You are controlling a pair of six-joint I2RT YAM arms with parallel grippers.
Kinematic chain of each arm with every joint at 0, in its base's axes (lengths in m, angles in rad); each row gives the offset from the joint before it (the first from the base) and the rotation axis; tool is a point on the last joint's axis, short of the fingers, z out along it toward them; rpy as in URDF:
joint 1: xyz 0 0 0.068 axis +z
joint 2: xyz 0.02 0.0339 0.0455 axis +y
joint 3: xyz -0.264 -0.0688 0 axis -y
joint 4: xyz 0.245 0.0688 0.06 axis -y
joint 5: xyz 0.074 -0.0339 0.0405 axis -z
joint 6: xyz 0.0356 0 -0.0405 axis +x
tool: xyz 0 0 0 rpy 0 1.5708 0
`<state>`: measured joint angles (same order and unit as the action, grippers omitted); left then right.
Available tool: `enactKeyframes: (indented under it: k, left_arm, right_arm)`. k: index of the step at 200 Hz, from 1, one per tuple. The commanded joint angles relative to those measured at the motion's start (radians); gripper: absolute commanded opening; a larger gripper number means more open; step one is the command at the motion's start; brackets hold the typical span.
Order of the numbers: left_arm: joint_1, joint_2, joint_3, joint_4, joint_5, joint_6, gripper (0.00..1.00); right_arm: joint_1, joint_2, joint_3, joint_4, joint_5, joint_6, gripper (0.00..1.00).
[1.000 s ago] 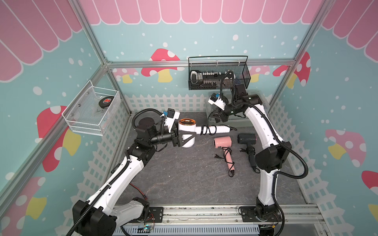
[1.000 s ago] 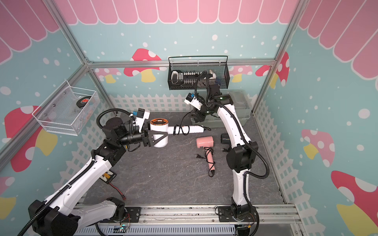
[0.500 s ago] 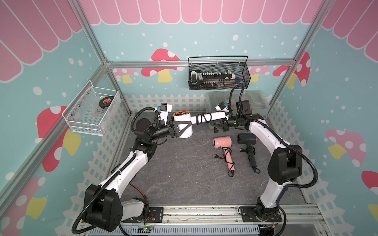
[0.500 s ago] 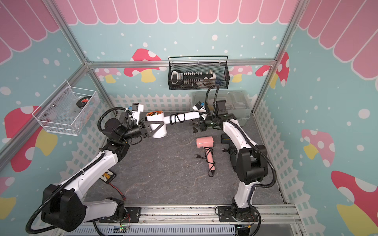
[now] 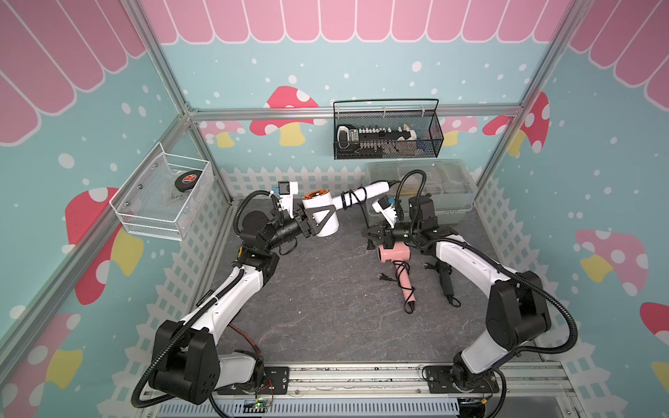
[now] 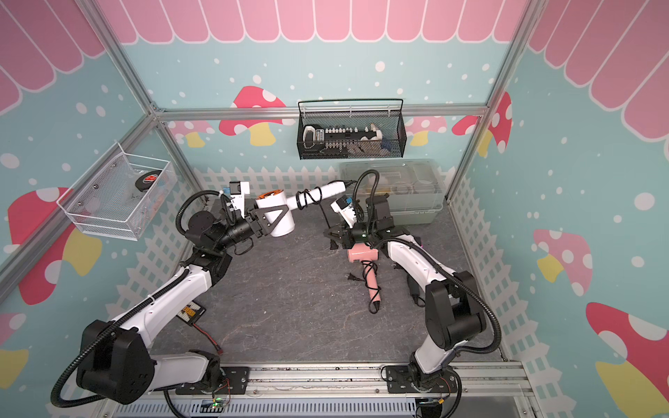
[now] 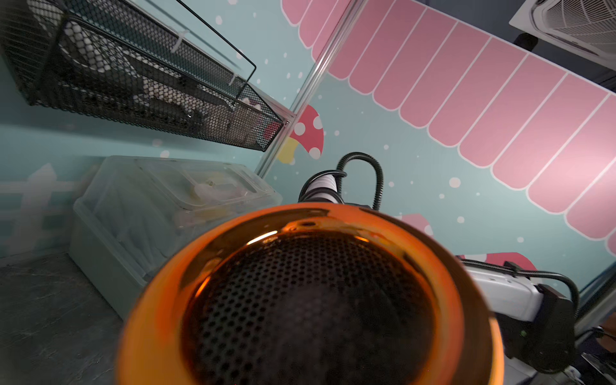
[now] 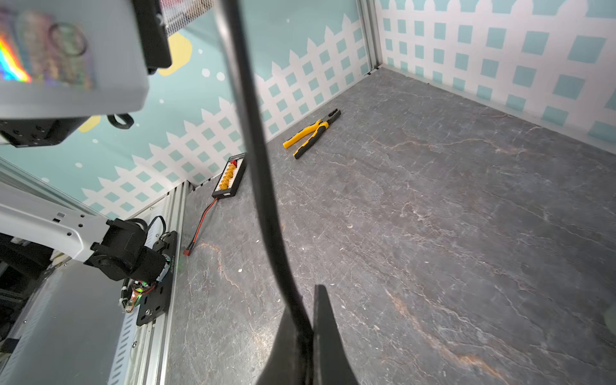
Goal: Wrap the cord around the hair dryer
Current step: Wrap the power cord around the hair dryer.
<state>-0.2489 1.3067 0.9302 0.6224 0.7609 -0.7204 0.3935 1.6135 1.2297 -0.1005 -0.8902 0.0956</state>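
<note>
Hair dryer (image 5: 318,201), white, is held off the floor (image 5: 325,307) just left of centre, with my left claw (image 5: 320,220) clamped across its barrel and the handle pointing right. Cord (image 5: 353,198) loops around the handle, then drops to my right claw (image 8: 308,320), pinched tight on it above a pink dryer (image 5: 394,253).

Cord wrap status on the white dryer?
Done: a few loops circle the handle of the white dryer. In hand: left tool grips its barrel off the floor; right tool is shut on the cord. Left: wind on the slack between them, plug end hanging just below the right tool.
</note>
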Motion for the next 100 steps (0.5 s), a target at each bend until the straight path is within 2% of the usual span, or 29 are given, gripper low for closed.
enactKeyframes:
  k: [1, 56, 100]
  left_arm:
    - [0.007, -0.046, 0.049, -0.062, -0.096, 0.099, 0.0]
    - [-0.04, -0.104, 0.149, -0.564, -0.24, 0.44, 0.0]
    - [-0.066, -0.137, 0.152, -0.794, -0.295, 0.552, 0.0]
  right_arm:
    - [0.081, -0.058, -0.018, -0.131, 0.105, -0.083, 0.0]
    - [0.189, -0.108, 0.05, -0.368, 0.255, -0.167, 0.0]
    - [0.21, -0.099, 0.19, -0.601, 0.418, -0.292, 0.0]
